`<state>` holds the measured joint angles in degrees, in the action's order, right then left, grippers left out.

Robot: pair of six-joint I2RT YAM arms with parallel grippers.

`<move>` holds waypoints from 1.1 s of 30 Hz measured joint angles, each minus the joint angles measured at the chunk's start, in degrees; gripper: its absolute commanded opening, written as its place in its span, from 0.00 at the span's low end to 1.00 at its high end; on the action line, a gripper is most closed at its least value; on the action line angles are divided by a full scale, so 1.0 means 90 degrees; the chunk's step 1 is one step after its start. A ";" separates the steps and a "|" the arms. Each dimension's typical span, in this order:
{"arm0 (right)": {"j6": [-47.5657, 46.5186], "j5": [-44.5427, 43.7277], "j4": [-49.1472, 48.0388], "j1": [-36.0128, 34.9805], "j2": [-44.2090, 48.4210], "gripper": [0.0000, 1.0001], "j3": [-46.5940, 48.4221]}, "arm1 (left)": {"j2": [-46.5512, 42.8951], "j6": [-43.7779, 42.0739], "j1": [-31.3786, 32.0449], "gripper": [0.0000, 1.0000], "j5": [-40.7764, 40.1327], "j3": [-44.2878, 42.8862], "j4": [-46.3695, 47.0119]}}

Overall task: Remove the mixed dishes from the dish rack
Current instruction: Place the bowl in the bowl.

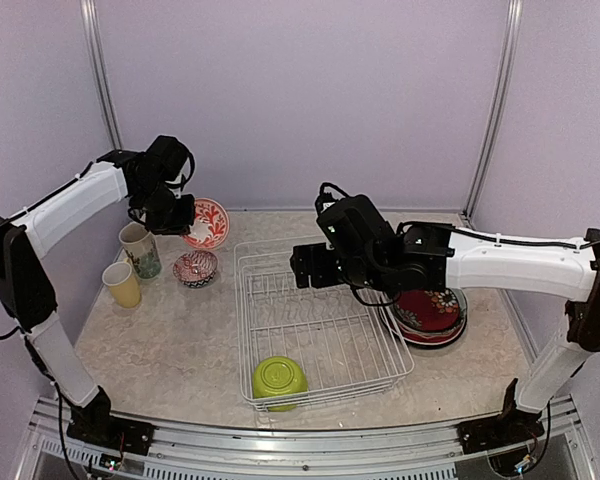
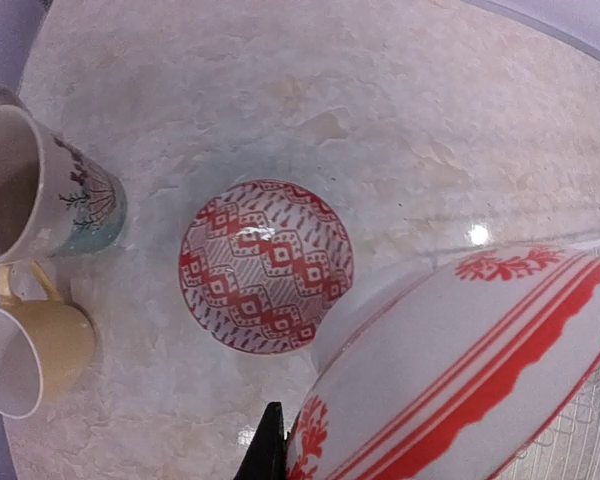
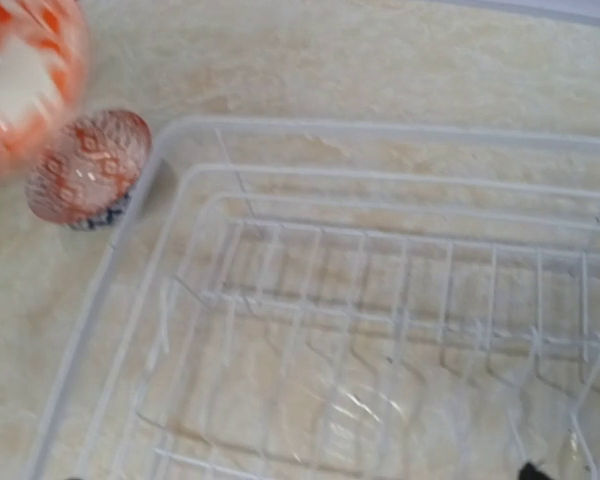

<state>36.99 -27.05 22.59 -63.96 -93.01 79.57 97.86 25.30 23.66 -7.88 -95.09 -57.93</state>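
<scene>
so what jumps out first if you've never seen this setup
The lime green bowl sits alone in the near-left corner of the white dish rack. Then the left pincer at the back left, holding a red-and-white dish tilted beside the red patterned bowl on the table.

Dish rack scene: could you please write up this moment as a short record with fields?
rack contents: dish rack holds only a lime green bowl, near-left corner
left gripper: grips red floral plate, tilted
right gripper: over the rack, jaws open
left of rack: patterned bowl, mug, yellow cup
right of rack: plate stack
</scene>
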 measured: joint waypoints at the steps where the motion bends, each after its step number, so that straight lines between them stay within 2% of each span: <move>1: -0.0002 0.0000 0.0000 0.0000 0.0017 0.91 -0.0070 | 0.0000 0.0022 -0.0204 0.00 -0.0022 -0.0019 -0.0022; 4: -0.0015 0.0002 0.0010 0.0000 0.0019 0.91 -0.0180 | 0.0029 0.0058 -0.0704 0.00 -0.0102 -0.0075 -0.0141; 8: -0.0022 -0.0015 -0.0002 0.0000 0.0063 0.92 -0.0253 | 0.0364 0.0087 -0.0947 0.01 -0.0175 -0.0357 -0.0401; 18: -0.0010 -0.0104 -0.0117 0.0000 0.0554 0.92 -0.0767 | 0.1532 0.0087 -0.0959 0.07 -0.0066 -0.0522 -0.0714; 29: 0.0007 -0.0192 -0.0223 0.0000 0.0753 0.92 -0.1008 | 0.2008 0.0087 -0.0959 0.10 0.0041 -0.0750 -0.0928; 33: 0.0029 -0.0194 -0.0267 0.0000 0.0755 0.92 -0.1100 | 0.2147 0.0090 -0.0959 0.15 0.0046 -0.0843 -0.0952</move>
<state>37.26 -28.80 20.18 -63.96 -86.21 69.67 117.19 26.11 15.03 -7.46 -102.67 -66.50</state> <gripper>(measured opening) 0.921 0.121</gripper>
